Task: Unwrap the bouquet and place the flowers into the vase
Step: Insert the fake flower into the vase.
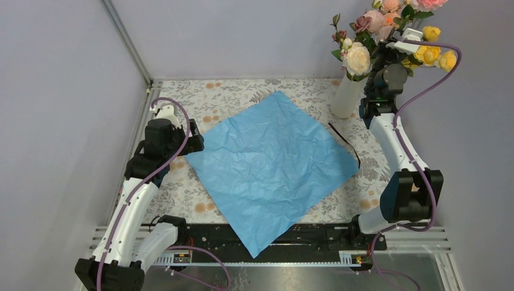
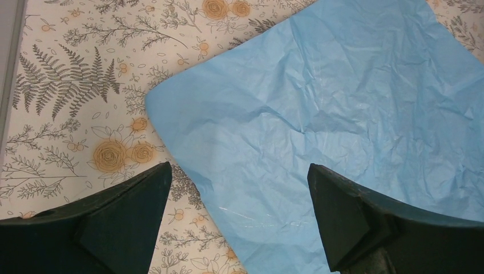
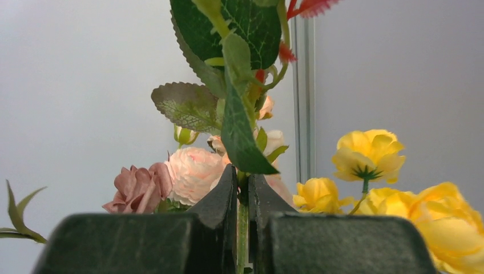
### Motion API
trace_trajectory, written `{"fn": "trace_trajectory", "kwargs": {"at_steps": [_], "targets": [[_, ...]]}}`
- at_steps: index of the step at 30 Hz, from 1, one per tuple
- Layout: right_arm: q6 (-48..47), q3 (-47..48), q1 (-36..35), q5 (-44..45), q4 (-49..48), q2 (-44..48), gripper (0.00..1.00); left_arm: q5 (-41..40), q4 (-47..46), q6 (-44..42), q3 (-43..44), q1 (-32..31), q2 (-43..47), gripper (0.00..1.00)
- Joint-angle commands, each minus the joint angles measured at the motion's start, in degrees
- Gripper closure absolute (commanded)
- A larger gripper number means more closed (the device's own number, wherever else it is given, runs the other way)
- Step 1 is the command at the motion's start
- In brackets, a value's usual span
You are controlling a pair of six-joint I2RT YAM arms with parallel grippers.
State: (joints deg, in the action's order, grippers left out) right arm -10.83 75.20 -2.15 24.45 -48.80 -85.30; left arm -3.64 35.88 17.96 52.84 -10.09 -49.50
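The flowers [image 1: 357, 59], pink, cream and yellow roses, stand with their stems in the white vase [image 1: 347, 96] at the back right corner. My right gripper [image 1: 383, 56] is up among the blooms. In the right wrist view that gripper [image 3: 242, 177] is shut on one thin green stem [image 3: 243, 228], with pink roses [image 3: 194, 171] to its left and yellow ones [image 3: 370, 153] to its right. The bouquet's blue paper [image 1: 273, 163] lies spread flat on the table, with no flowers on it. My left gripper [image 2: 238, 166] hangs open over the paper's left corner [image 2: 188, 108], holding nothing.
A dark brown ribbon [image 1: 345, 142] lies loose on the floral tablecloth [image 1: 230, 97] between the paper's right edge and the vase. Grey walls close in the back and both sides. The paper's near corner overhangs the black rail [image 1: 315, 233] at the front.
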Motion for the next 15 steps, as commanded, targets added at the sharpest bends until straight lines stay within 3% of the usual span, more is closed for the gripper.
{"fn": "trace_trajectory", "kwargs": {"at_steps": [1,15], "targets": [[1.40,3.38,0.48,-1.16,-4.53,-2.15,1.00,0.54,-3.27,-0.49,-0.02,0.68,-0.25,0.01],[4.29,-2.42,0.75,-0.89,-4.99,-5.55,1.00,1.22,-3.27,-0.55,-0.02,1.14,-0.63,0.01]]}}
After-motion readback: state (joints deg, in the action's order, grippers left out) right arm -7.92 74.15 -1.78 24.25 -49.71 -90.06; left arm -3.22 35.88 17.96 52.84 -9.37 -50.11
